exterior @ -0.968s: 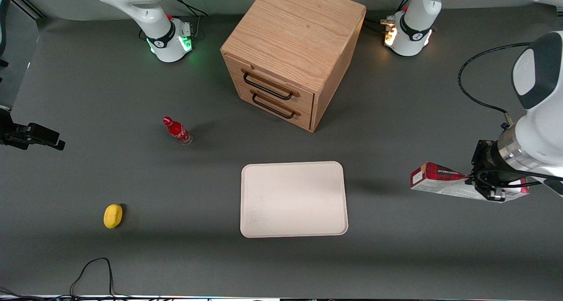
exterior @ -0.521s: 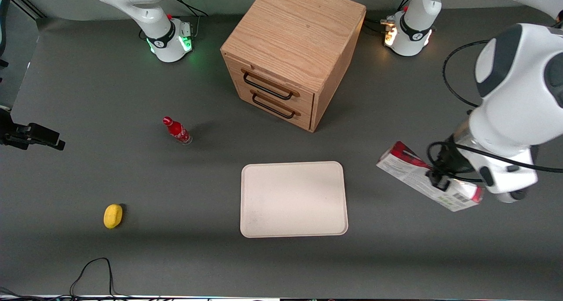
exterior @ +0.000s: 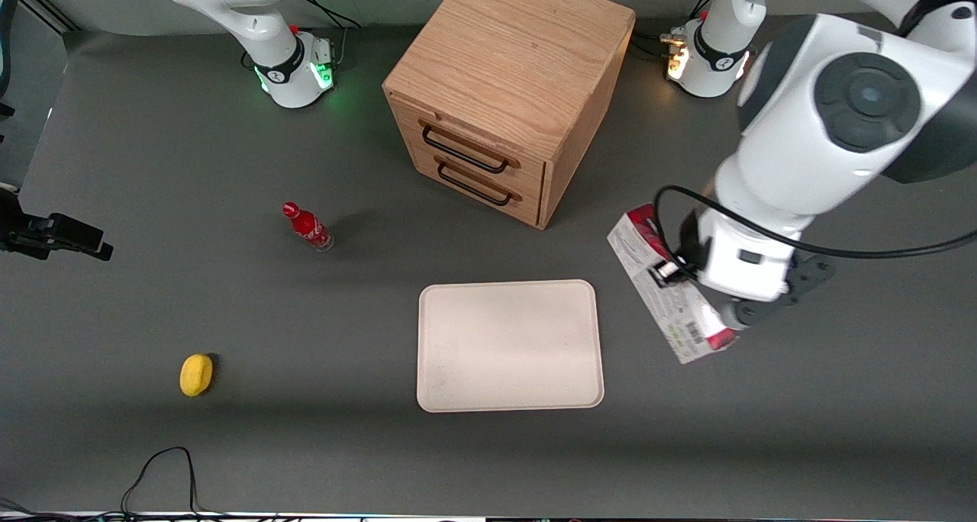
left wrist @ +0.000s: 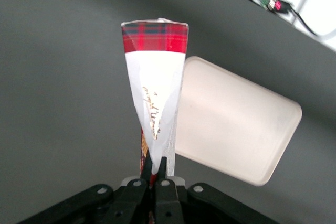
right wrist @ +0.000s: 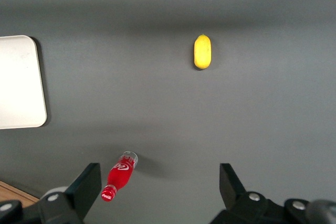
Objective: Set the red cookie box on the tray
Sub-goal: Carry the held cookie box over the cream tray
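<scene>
My left gripper [exterior: 670,272] is shut on the red cookie box [exterior: 662,291] and holds it in the air, beside the tray [exterior: 510,345], toward the working arm's end of the table. The box is long and thin, dark red plaid with a white side, and tilts lengthwise. In the left wrist view the gripper [left wrist: 156,167] pinches the box [left wrist: 155,87] on its thin edges, and the cream tray [left wrist: 236,119] lies on the table beneath, beside the box's end.
A wooden drawer cabinet [exterior: 507,87] stands farther from the front camera than the tray. A small red bottle [exterior: 307,227] and a yellow lemon [exterior: 196,374] lie toward the parked arm's end; both show in the right wrist view, bottle [right wrist: 119,177] and lemon [right wrist: 202,51].
My gripper has carried the box from the working arm's end of the table toward the tray and has turned it, so its long side now runs nearly toward the front camera.
</scene>
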Robot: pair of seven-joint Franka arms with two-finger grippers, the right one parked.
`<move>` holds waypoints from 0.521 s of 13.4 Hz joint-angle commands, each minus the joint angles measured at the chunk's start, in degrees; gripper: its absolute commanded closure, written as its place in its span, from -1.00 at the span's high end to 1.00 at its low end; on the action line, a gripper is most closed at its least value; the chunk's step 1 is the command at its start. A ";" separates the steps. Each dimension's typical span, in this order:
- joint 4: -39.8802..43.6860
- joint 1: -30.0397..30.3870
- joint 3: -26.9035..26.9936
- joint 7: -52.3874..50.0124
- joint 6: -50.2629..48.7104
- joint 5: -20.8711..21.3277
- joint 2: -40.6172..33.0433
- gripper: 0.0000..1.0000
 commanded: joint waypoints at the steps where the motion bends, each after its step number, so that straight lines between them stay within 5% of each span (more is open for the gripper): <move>1: 0.40 -3.74 0.47 10.65 0.00 2.72 -0.05 -1.00; 7: 0.14 -7.09 -0.05 22.26 0.52 2.64 1.09 -1.00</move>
